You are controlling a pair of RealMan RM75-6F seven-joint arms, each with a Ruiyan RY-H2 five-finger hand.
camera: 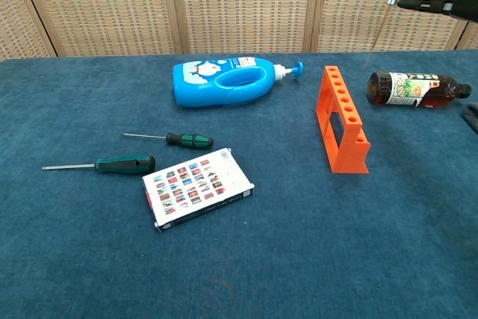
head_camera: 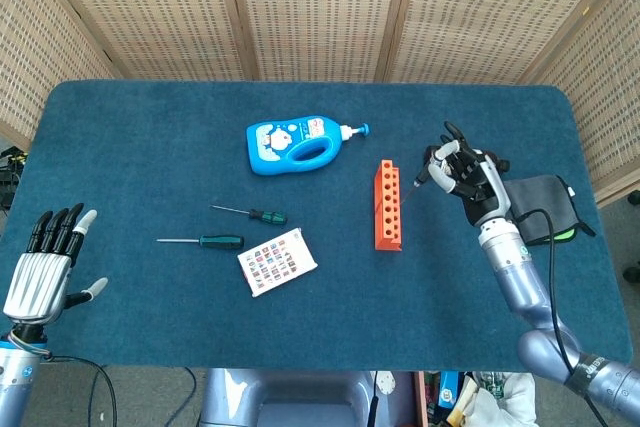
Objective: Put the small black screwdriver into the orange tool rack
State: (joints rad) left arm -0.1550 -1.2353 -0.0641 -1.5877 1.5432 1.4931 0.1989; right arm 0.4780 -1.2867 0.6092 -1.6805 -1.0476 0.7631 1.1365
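The robot's right hand (head_camera: 462, 173) hangs just right of the orange plastic tool rack with its row of round holes (head_camera: 388, 204), fingers closed around the handle of the small black screwdriver (camera: 381, 14), whose thin metal shaft points down and slightly toward the rack in the chest view; its tip is well above the blue-carpeted worktop (head_camera: 150, 147) and not yet over any hole. The screwdriver looks light and rigid, with a slim shaft that should slide into a hole easily if kept near upright; holding it by the thicker handle, as now, seems the sensible grip, since the bare shaft would be slippery and too thin to control. The left hand (head_camera: 45, 269) hovers at the near left edge, fingers spread and holding nothing. A brown glass bottle (camera: 413, 89) lies on its side just behind the right hand, close enough to be knocked.
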